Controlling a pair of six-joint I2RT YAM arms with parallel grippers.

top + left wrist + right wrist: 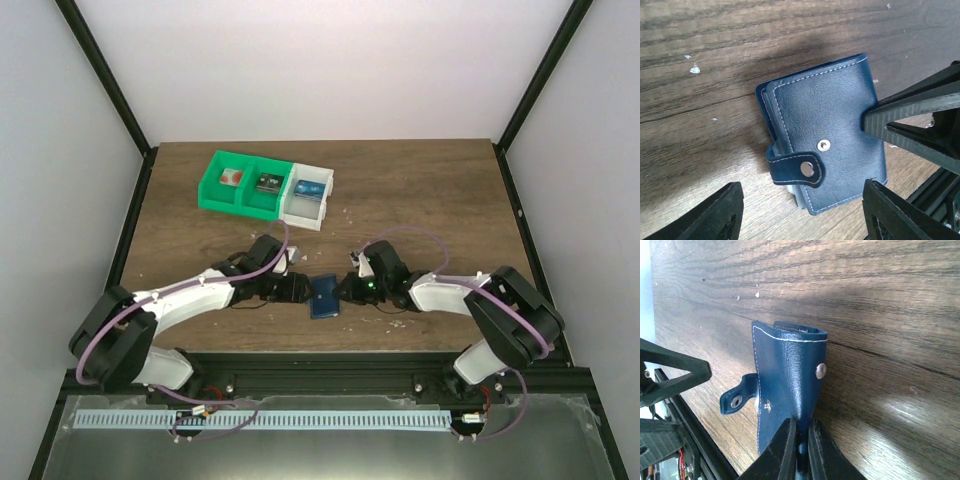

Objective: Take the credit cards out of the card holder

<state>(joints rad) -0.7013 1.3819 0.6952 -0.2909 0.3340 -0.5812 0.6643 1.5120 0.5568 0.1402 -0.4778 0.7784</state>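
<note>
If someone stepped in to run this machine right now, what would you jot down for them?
Right gripper: shut on an edge of the card holder.
Left gripper: open, beside it.
Holder sits between the arms, folded, strap unsnapped.
Done: three cards lie in the tray, one per compartment: red-and-white, dark, blue.
To do: open the holder; whether any card is inside is hidden.

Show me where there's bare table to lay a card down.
Widest bare wood: the far right of the table, between the tray and the right edge. A narrower strip lies between the tray and the left arm. Crowded: the near middle, where both sets of jaws meet at the wallet.
</note>
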